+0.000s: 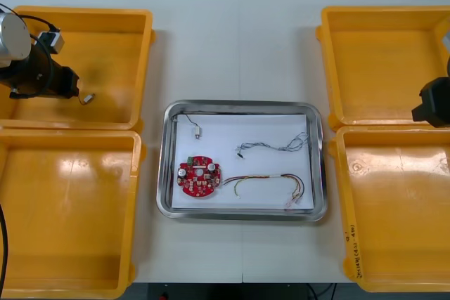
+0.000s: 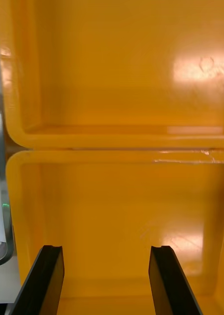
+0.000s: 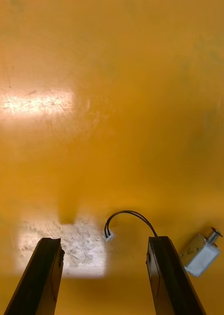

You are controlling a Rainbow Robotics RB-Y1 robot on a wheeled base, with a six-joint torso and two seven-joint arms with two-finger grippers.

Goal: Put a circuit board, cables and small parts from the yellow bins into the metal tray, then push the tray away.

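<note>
- Looking down from above first: the left gripper [image 1: 70,83] sits low in the far left bin [image 1: 133,68], close to a small metal part [image 1: 87,98] with a short black lead.
- The tray [image 1: 239,106] in the middle already holds a circuit board [image 1: 200,177], a second part [image 1: 197,130], a blue and white cable [image 1: 278,147] and a red and yellow cable [image 1: 271,182].
- The right gripper [image 1: 430,103] hangs over the seam between the two right bins [image 1: 383,126], well apart from the tray.
- Over to the right wrist: fingers [image 2: 43,280] apart with nothing between them, just bare bin floor and the shared rim [image 2: 116,147] beyond.
- Now the left wrist: fingers [image 3: 168,275] are spread wide. The small metal part [image 3: 200,253] lies just outside one finger, not between the two, and only its lead [image 3: 129,219] loops into the gap.
- My read: the step is picking up that part. To do it well, the gripper should shift sideways until the metal body sits midway, then drop and close on the body, not on the thin lead.
- Room looks fine: the bin floor is open around the part, though one wall is fairly near. The lift must clear the bin's rim before crossing to the tray.
</note>
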